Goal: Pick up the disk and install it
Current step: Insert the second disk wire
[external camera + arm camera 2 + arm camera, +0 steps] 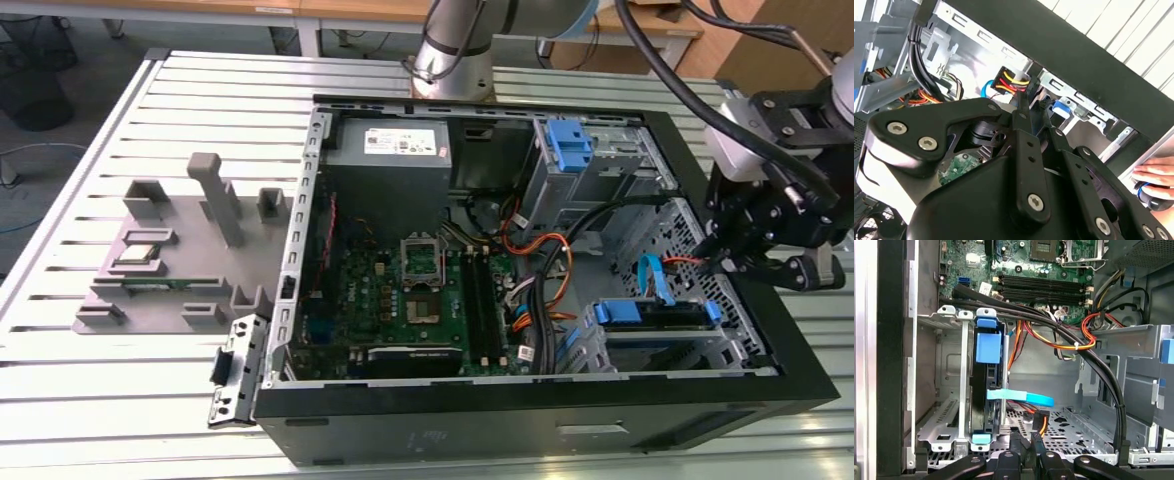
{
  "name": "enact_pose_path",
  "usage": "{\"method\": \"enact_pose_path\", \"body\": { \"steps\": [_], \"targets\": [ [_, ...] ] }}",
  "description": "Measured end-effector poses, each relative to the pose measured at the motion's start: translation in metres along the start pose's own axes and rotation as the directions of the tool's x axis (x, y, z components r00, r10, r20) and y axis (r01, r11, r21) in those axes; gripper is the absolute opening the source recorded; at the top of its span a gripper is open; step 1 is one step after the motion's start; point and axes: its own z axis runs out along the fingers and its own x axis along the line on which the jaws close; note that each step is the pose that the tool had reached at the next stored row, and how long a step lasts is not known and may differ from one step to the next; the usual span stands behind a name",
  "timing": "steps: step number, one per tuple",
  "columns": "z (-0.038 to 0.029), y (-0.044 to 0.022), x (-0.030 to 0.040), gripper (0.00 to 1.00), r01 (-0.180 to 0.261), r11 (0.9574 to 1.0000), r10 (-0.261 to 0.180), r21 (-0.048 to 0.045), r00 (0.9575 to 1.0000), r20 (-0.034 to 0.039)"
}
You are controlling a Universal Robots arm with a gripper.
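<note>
Black case walls [534, 420] frame the open computer, and the gripper [763, 262] hangs just over the rim on the exterior view's right, beside the drive cage [667, 345]. Cables [1054, 322] cross the space between the motherboard [400, 300] and the cage, leaving little free room. The disk [985, 385] sits edge-on in the cage slot, dark-sided with a blue bracket tab. In the first wrist view the fingertips [1019, 442] stand almost together, pinching a black cable connector, near a blue flat cable [1021, 396]. A hand [1156, 172] rests at the case's outer edge.
</note>
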Motion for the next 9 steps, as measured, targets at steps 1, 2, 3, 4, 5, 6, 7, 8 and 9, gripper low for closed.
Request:
{"method": "enact_pose_path", "body": {
  "steps": [1,2,3,4,5,6,7,8,9],
  "targets": [
    [0.0007,-0.0010,0.0001,0.24,0.000,1.0000,0.000,0.0000,1.0000,-0.0001],
    [0.0013,-0.0024,0.0003,0.24,0.000,1.0000,0.000,0.0000,1.0000,-0.0003],
    [0.0019,-0.0042,0.0004,0.24,0.000,1.0000,0.000,-0.0001,1.0000,-0.0003],
    [0.0026,-0.0060,0.0005,0.24,0.000,1.0000,0.000,-0.0001,1.0000,-0.0002],
    [0.0035,-0.0078,0.0007,0.24,0.000,1.0000,0.000,-0.0001,1.0000,-0.0001],
    [0.0043,-0.0094,0.0008,0.24,0.000,1.0000,0.000,-0.0002,1.0000,-0.0001],
    [0.0053,-0.0107,0.0010,0.24,0.000,1.0000,0.000,-0.0003,1.0000,-0.0001],
    [0.0060,-0.0112,0.0011,0.24,0.000,1.0000,0.000,-0.0003,1.0000,-0.0001],
    [0.0062,-0.0112,0.0011,0.24,0.000,1.0000,0.000,-0.0004,1.0000,-0.0003]
  ]
}}
